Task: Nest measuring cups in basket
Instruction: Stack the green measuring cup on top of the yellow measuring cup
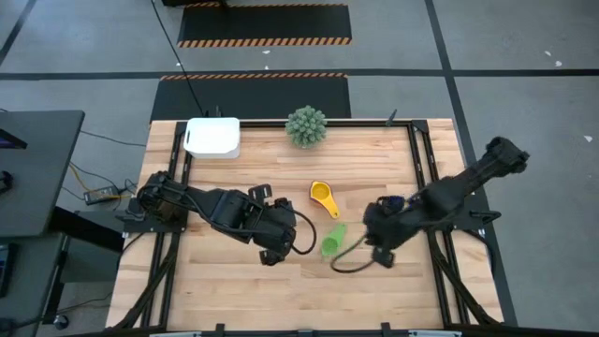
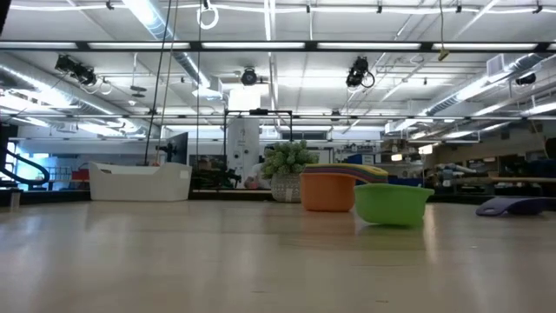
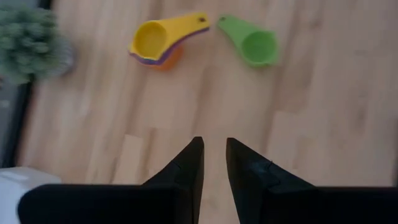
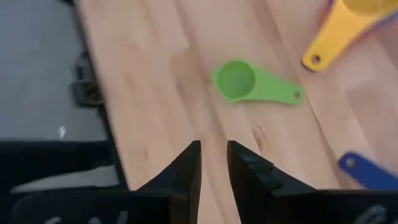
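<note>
A green measuring cup (image 1: pixel 333 241) sits on its base on the wooden table, mouth up, between my two grippers. Beyond it is a nested stack with a yellow cup (image 3: pixel 155 38) on top and an orange cup (image 2: pixel 328 189) at the bottom. A blue cup's handle (image 4: pixel 367 171) shows near my right gripper. The white basket (image 1: pixel 213 137) stands at the far left. My left gripper (image 1: pixel 270 256) hovers left of the green cup and my right gripper (image 1: pixel 380 253) hovers right of it. Each has a narrow gap and holds nothing.
A green spiky ball-shaped plant (image 1: pixel 306 126) stands at the far edge, right of the basket. Black rails (image 1: pixel 423 168) run along the table's left and right sides. Bare wood lies in front of the green cup toward the near edge.
</note>
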Controlling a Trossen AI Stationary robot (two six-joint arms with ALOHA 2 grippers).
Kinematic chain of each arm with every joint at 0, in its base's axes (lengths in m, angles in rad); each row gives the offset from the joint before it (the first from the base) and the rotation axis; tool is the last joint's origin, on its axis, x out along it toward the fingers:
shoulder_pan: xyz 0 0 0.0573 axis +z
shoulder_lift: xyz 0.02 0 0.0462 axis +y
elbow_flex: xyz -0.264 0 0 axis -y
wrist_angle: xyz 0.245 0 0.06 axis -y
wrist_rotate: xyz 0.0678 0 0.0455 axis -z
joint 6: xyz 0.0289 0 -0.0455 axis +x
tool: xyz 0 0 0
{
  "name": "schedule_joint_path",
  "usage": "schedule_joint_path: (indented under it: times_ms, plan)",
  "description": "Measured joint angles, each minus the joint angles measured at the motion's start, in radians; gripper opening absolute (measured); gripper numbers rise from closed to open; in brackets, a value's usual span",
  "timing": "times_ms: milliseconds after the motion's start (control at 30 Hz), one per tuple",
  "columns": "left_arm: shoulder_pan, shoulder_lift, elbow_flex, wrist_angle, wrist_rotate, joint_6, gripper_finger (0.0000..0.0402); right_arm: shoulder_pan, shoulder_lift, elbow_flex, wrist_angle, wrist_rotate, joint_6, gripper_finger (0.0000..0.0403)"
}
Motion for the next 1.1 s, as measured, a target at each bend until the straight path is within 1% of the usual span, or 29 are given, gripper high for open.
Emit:
schedule_joint_path:
  times_ms: [100,167,267,367,433,500,567,600,667,733,800,900,967,1033,1100]
  plan:
    - [0.0,0.0,0.0,0.097,0.055,0.034,0.0075,0.036,-0.068,0.018,-0.013,0.0,-0.1,0.0084]
    - [0.001,0.012,0.0,0.185,0.055,0.046,0.0075,0.057,-0.112,0.021,-0.028,0.0,-0.162,0.0084]
    - [0.013,0.047,0.0,0.265,0.071,0.118,0.0075,0.084,-0.174,0.021,-0.068,0.0,-0.236,0.0084]
    - [0.029,0.093,0.0,0.33,0.111,0.201,0.0075,0.101,-0.233,0.021,-0.117,0.001,-0.257,0.0084]
    - [0.035,0.121,0.0,0.359,0.124,0.224,0.007,0.109,-0.266,0.021,-0.135,0.008,-0.259,0.0084]
    - [0.041,0.14,0.0,0.372,0.118,0.19,0.0055,0.117,-0.296,0.021,-0.147,0.01,-0.259,0.0084]
    - [0.049,0.154,0.0,0.377,0.122,0.141,0.003,0.123,-0.32,0.021,-0.151,0.01,-0.263,0.0084]
    - [0.054,0.159,0.0,0.378,0.133,0.119,0.0017,0.126,-0.329,0.021,-0.151,0.009,-0.265,0.0084]
    - [0.061,0.161,-0.001,0.382,0.16,0.079,0.0007,0.134,-0.344,0.021,-0.151,0.008,-0.267,0.0084]
    - [0.068,0.167,0.0,0.408,0.179,0.051,0.0013,0.137,-0.358,0.021,-0.151,0.008,-0.28,0.0084]
    - [0.073,0.173,-0.001,0.41,0.214,0.027,0.0029,0.142,-0.363,0.021,-0.154,0.007,-0.303,0.0084]
    - [0.087,0.194,0.0,0.425,0.3,-0.028,0.0056,0.147,-0.367,0.021,-0.172,-0.003,-0.328,0.0084]
    - [0.092,0.217,0.0,0.423,0.336,-0.042,0.0073,0.147,-0.368,0.021,-0.177,-0.019,-0.337,0.0084]
    - [0.092,0.244,0.0,0.438,0.34,-0.019,0.0089,0.147,-0.367,0.021,-0.183,-0.027,-0.337,0.0084]
    - [0.092,0.27,0.0,0.449,0.321,0.06,0.0102,0.147,-0.367,0.021,-0.193,-0.026,-0.336,0.0084]
